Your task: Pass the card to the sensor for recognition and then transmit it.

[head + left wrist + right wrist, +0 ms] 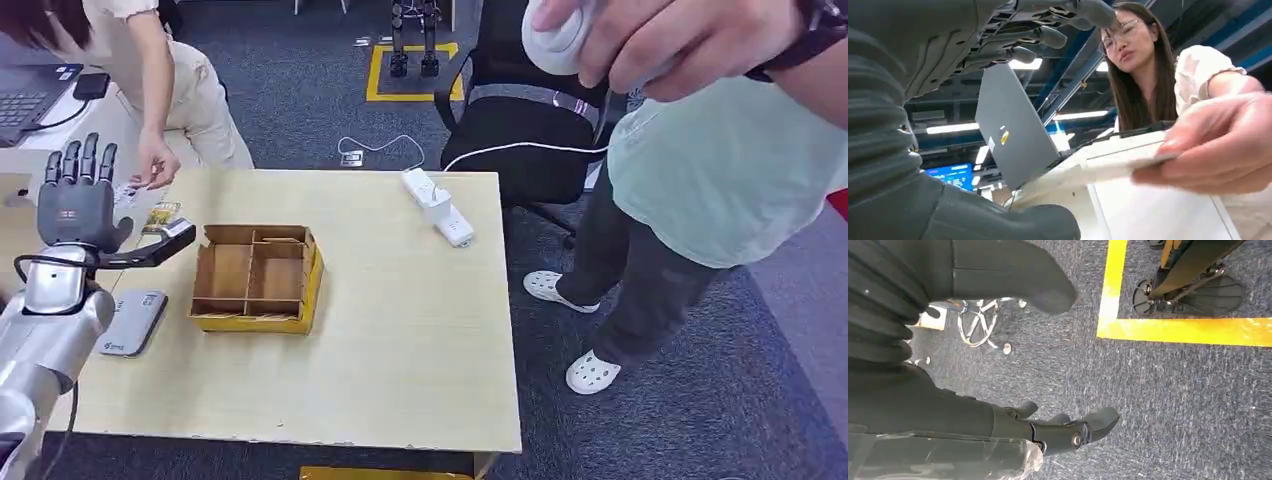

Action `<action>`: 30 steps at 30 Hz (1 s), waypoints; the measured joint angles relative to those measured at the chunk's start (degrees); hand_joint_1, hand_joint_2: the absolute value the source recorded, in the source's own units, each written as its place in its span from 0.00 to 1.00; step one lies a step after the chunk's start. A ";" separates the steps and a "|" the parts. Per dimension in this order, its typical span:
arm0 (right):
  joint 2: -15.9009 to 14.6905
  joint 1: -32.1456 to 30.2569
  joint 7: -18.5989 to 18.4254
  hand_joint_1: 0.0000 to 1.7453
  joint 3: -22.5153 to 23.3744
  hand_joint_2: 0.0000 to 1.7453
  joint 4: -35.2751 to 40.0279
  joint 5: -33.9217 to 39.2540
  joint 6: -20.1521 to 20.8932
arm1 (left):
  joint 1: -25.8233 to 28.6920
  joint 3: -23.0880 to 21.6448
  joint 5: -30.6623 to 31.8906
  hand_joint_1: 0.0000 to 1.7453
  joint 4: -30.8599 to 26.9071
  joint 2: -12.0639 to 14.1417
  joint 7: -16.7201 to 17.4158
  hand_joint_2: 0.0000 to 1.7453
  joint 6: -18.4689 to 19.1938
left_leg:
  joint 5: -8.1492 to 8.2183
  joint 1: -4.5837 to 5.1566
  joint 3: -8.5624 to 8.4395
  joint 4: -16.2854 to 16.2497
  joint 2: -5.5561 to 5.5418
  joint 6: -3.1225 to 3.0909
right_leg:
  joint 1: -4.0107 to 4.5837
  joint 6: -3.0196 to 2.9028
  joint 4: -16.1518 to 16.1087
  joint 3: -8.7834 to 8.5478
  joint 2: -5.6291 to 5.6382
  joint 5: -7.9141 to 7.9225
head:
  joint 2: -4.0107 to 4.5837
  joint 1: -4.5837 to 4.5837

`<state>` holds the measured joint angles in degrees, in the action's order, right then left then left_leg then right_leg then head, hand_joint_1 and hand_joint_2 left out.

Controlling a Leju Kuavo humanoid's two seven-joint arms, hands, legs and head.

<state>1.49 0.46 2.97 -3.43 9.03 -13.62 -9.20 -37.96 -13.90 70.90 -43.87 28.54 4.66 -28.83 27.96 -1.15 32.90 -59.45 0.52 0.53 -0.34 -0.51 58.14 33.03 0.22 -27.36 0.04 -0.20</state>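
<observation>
My left hand (78, 205) is raised at the table's far left, fingers spread upward and holding nothing. A person's hand (155, 168) beside it holds out a thin card (125, 192). In the left wrist view that card (1128, 164) is pinched flat in the person's fingers (1218, 150), pointing toward my left hand (923, 45), apart from the thumb and fingers. The grey card sensor (130, 320) lies on the table below my left hand. More cards (162, 215) lie near the person's hand. My right hand (948, 410) hangs over the carpet, fingers apart, holding nothing.
A yellow cardboard box (250, 322) with several compartments sits right of the sensor on the wooden table (400, 320). A white power strip (440, 205) lies at the far edge. A laptop (25, 100) stands far left. Another person (700, 170) and a black chair (520, 120) are at the right.
</observation>
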 joint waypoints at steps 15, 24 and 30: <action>0.00 -0.07 -0.50 0.00 0.00 0.00 0.00 0.24 -0.44 | -0.58 0.00 -0.46 1.00 2.93 -1.07 -1.05 1.00 1.18 | 0.00 0.00 0.01 0.00 0.01 0.00 | 0.00 0.00 0.00 0.01 0.00 0.00 | 0.00 0.00; 0.00 -0.08 -0.59 0.00 0.02 0.00 0.00 0.04 -0.68 | -0.68 0.07 -1.40 1.00 3.06 -1.07 -2.36 1.00 1.07 | 0.00 0.00 0.02 0.00 0.02 0.00 | 0.00 0.00 0.00 0.00 0.01 0.00 | 0.00 0.00; 0.00 -0.10 -0.59 0.00 0.09 0.00 0.00 0.04 -0.61 | -0.50 0.83 -3.43 1.00 3.06 -1.22 -4.15 1.00 1.05 | 0.00 0.00 0.02 0.00 0.01 0.00 | 0.00 0.00 0.00 0.01 0.00 0.00 | 0.00 0.00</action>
<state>1.49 0.36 2.38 -3.34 9.03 -13.57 -9.81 -38.46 -13.07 67.47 -40.81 27.32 0.50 -27.78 27.96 -1.15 32.93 -59.45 0.52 0.53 -0.34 -0.51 58.14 33.04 0.22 -27.36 0.04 -0.20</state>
